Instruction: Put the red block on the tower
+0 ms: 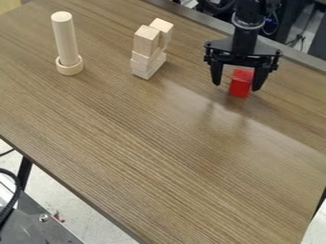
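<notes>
Farthest left of the jaws, well apart from them, a pale wooden cylinder (65, 37) stands upright in a ring (70, 67) on the brown table (146, 138). It is off the direct line from jaws to tower, so it should matter only if the arm overshoots.

Between cylinder and jaws, about midway, is the tower (147, 62): flat pale pieces at the bottom, two upright blocks (146, 42) on top. Their narrow, divided top is the likely landing place, and it looks easy to topple. The red block would best be carried over above that height, lowered straight down so that it bears on both uprights, and let go gently, with neither finger brushing them.

At the right, the black gripper (236, 86) hangs with its jaws spread apart, gripping nothing. The red block (240, 83) is between them, seemingly on the table, with a visible gap on the tower side and the other finger close beside it. The step in hand looks to be the grasp: centre the jaws first, lest one finger push or tip the block, then close evenly and lift straight up before turning toward the tower.
</notes>
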### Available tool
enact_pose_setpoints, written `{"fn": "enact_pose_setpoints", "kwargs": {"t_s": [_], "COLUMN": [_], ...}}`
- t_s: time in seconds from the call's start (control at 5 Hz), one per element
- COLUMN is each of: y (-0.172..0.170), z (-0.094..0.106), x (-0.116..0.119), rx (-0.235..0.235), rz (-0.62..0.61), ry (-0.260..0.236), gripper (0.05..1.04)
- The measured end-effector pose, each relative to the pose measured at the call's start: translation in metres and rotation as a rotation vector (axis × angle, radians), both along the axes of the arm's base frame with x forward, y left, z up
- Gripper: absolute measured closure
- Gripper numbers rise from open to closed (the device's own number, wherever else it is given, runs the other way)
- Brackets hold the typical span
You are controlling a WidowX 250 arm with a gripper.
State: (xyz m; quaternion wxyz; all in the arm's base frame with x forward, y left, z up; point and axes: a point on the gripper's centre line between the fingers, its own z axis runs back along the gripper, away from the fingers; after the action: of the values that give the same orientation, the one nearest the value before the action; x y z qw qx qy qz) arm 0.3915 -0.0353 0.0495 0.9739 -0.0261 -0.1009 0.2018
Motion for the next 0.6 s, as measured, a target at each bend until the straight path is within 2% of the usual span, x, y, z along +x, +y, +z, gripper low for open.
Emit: {"fn": "enact_pose_setpoints", "kwargs": {"t_s": [0.2,0.4,0.6], "y": [-0.001,0.0,-0.001], "z": [-0.001,-0.016,-0.018], "x": [0.003,0.004,0.01], "rx": [-0.005,-0.004,-0.002], "rz": [-0.002,0.01,0.013], "ry": [-0.015,0.002,-0.008], "gripper": [0.084,0.084,0.119]}}
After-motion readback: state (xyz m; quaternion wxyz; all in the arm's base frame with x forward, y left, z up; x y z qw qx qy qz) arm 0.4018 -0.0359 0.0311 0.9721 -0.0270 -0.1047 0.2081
